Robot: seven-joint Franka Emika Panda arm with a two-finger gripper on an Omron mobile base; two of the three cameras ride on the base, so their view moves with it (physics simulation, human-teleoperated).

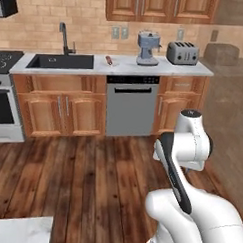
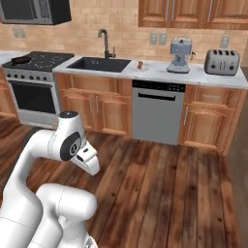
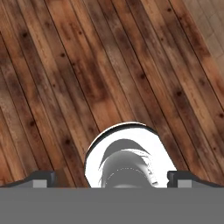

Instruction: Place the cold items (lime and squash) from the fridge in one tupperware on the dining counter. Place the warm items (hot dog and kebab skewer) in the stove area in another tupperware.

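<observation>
Kitchen with a plank floor (image 1: 91, 177); the far surface (image 1: 126, 66) carries a sink (image 1: 61, 61), coffee machine (image 1: 147, 47) and toaster (image 1: 182, 52). The pincer (image 3: 112, 179) hangs over the floor, tips spread wide, holding nothing.

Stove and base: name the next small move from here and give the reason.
Probably drive the base left toward the stove. It stands at the left end of the counter, and wooden floor lies between it and the robot. The arm is folded, with the gripper open and empty, pointing down at the floorboards, so nothing can be picked up yet. A small reddish item lies beside the sink; I cannot tell what it is.
</observation>
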